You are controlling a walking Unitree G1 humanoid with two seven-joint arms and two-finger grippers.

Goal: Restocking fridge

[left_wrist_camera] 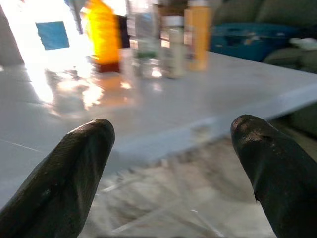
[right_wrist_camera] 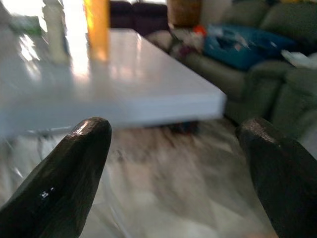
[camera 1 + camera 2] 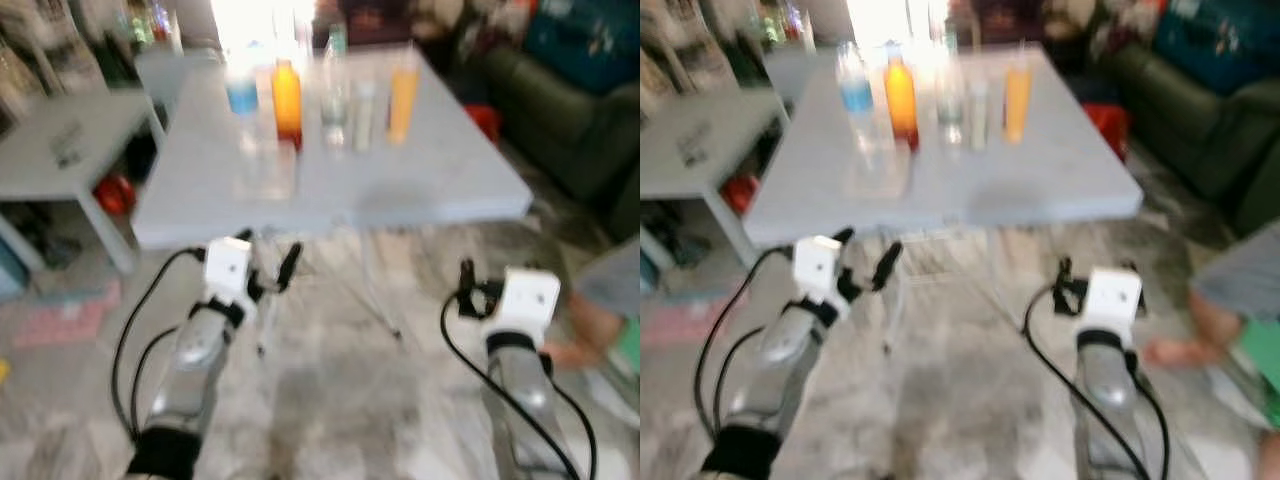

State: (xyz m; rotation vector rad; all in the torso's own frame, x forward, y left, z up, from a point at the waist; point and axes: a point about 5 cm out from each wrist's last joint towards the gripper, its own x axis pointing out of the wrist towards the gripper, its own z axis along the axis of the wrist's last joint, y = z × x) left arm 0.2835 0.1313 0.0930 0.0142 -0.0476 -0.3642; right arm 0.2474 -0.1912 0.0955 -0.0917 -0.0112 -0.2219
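Note:
Several bottles stand in a row at the far side of a white folding table [image 3: 420, 180]: a blue-labelled water bottle [image 3: 242, 90], a deep orange bottle [image 3: 287, 100], a clear bottle [image 3: 334, 88], a small pale bottle [image 3: 362, 115] and a yellow-orange juice bottle [image 3: 402, 98]. My left gripper [image 3: 268, 260] is open, held just above and in front of the table's near edge. My right gripper [image 3: 468, 290] is open too, to the right, over the floor. The left wrist view looks across the tabletop at the orange bottle [image 1: 103, 34]. All views are blurred.
A low white side table [image 3: 60, 150] stands at the left with a red object [image 3: 115, 193] under it. A dark sofa [image 3: 570, 110] runs along the right. A person [image 3: 605, 310] crouches at the right edge. The table's thin legs [image 3: 378, 295] stand ahead on the marble floor.

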